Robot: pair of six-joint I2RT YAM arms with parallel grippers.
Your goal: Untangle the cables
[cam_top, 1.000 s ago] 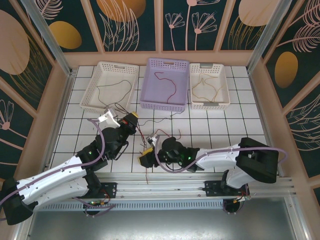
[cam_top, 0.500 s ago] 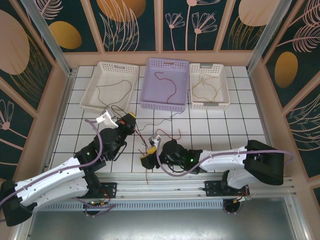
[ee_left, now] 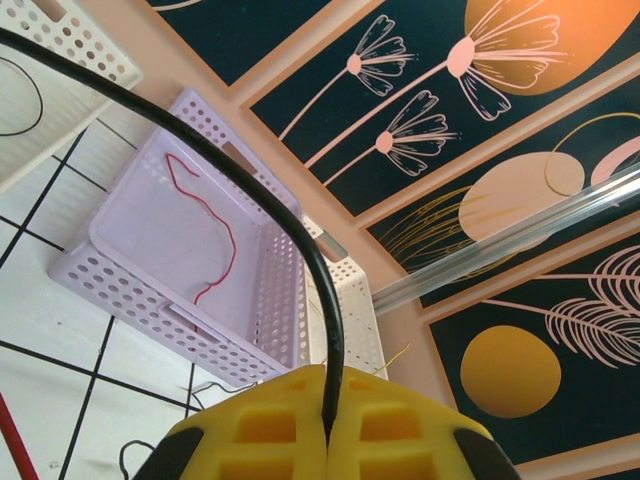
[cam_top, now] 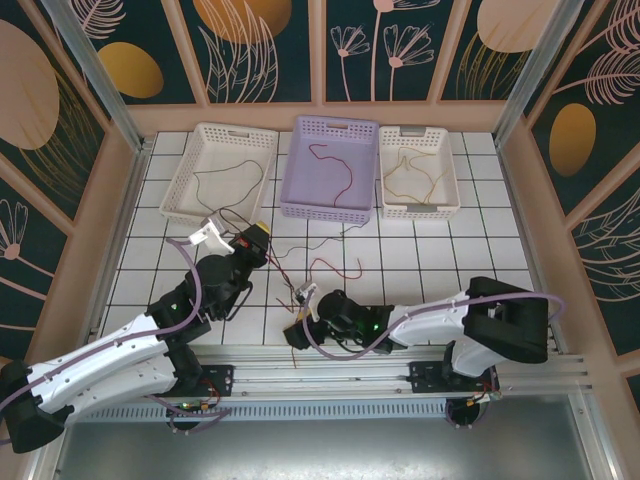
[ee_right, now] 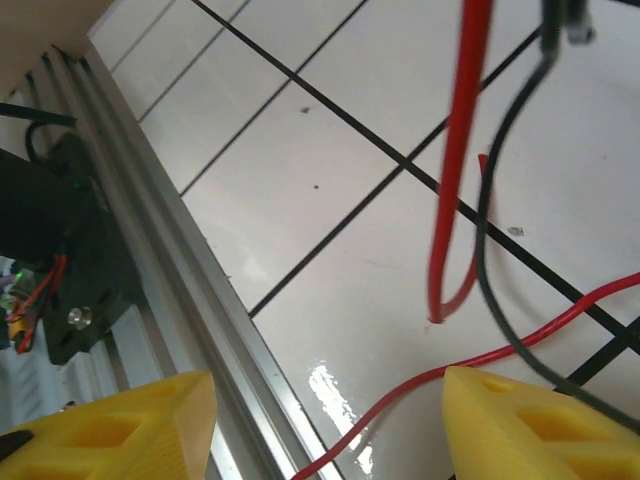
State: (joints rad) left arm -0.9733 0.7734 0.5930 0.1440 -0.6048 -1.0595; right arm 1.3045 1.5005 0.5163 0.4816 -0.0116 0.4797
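end of black cable (ee_left: 332, 340) hidden inside clamped left gripper (ee_left: 327, 410).

So three perforated baskets are sitting in a row along the far edge of the white tiled table (cam_top: 440, 262): a white basket (cam_top: 184, 176) on the left, a lavender basket (cam_top: 328, 213) in the middle, and a smaller white basket (cam_top: 420, 211) on the right, all just beside each other. Everything's being boxed in by dark floral wall panels (cam_top: 270, 55), and the near edge is being lined by an aluminium rail (cam_top: 340, 366).
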